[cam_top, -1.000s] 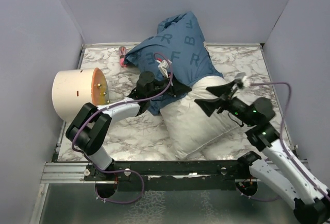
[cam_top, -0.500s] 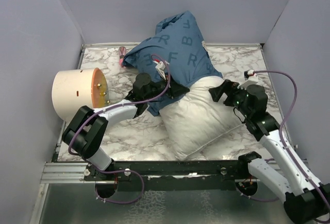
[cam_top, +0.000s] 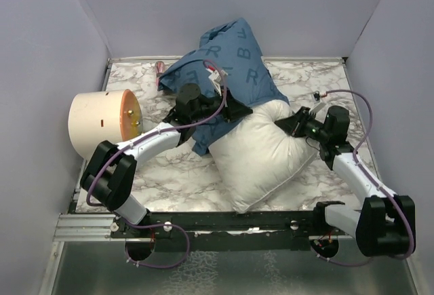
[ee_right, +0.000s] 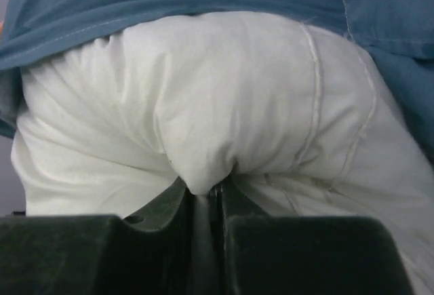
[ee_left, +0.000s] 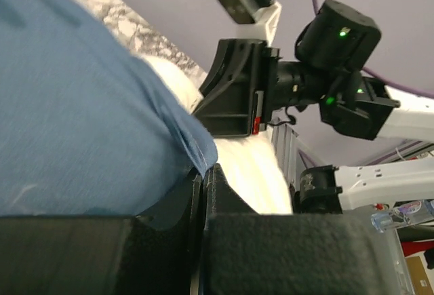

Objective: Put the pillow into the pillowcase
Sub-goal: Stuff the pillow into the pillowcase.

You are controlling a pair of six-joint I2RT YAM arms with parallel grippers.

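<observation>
The white pillow (cam_top: 254,156) lies slanted on the marble table, its far end tucked under the mouth of the blue lettered pillowcase (cam_top: 227,54), which is heaped against the back wall. My left gripper (cam_top: 239,110) is shut on the pillowcase's hem at the mouth. In the left wrist view the blue pillowcase (ee_left: 81,105) hangs from the left gripper (ee_left: 203,176), with the pillow (ee_left: 252,169) just beyond. My right gripper (cam_top: 289,124) is at the pillow's right side. In the right wrist view the right gripper (ee_right: 213,192) is shut, pinching a fold of the pillow (ee_right: 224,98) below the pillowcase edge (ee_right: 169,0).
A cream cylindrical container (cam_top: 98,122) with an orange inside lies on its side at the left. A small pink object (cam_top: 161,71) sits by the back wall. Purple walls close in three sides, and a metal rail (cam_top: 88,226) runs along the near edge.
My right gripper moved in to the pillow's right side and closed on a fold of it. My left gripper shifted slightly upward with the pillowcase hem.
</observation>
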